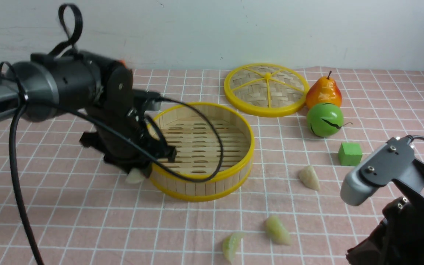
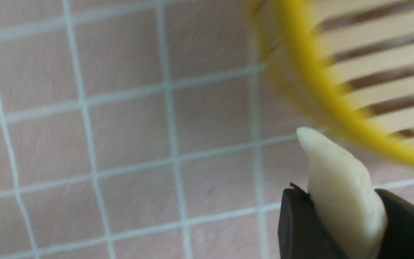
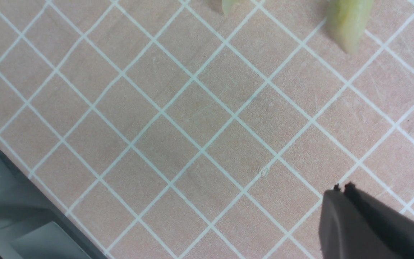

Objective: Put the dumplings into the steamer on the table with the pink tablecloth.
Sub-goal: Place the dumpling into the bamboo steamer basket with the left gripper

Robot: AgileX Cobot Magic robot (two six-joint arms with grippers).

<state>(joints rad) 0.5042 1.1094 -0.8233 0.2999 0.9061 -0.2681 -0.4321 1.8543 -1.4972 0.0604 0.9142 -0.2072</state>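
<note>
Left hand (image 1: 140,170): my two black fingers (image 2: 297,223) are clamped on a whitish dumpling (image 2: 336,180), one on each flat side, with its pointed end sticking out past the tips. The hand points down at the pink tablecloth (image 1: 87,221), just outside the steamer (image 1: 204,186) on my left side of its wall. The dumpling is close beside the yellow rim and outside the basket. I cannot tell whether it touches the cloth.

Right hand (image 3: 340,187): my finger pads are pressed together with nothing between them. The hand hangs over bare cloth at the near right of the surface (image 1: 399,103).

Remaining task items, all lying on the cloth outside the steamer:
- second whitish dumpling (image 1: 309,177), to the right of the steamer, near the green cube (image 1: 349,153)
- two pale green dumplings (image 1: 277,230) (image 1: 231,246), side by side near the front edge, between the steamer and my right hand

Other items: the woven disc (image 1: 266,89) lies flat behind the steamer. The pear (image 1: 324,92) stands against the disc's right edge, and the green ball (image 1: 324,119) sits just in front of the pear
</note>
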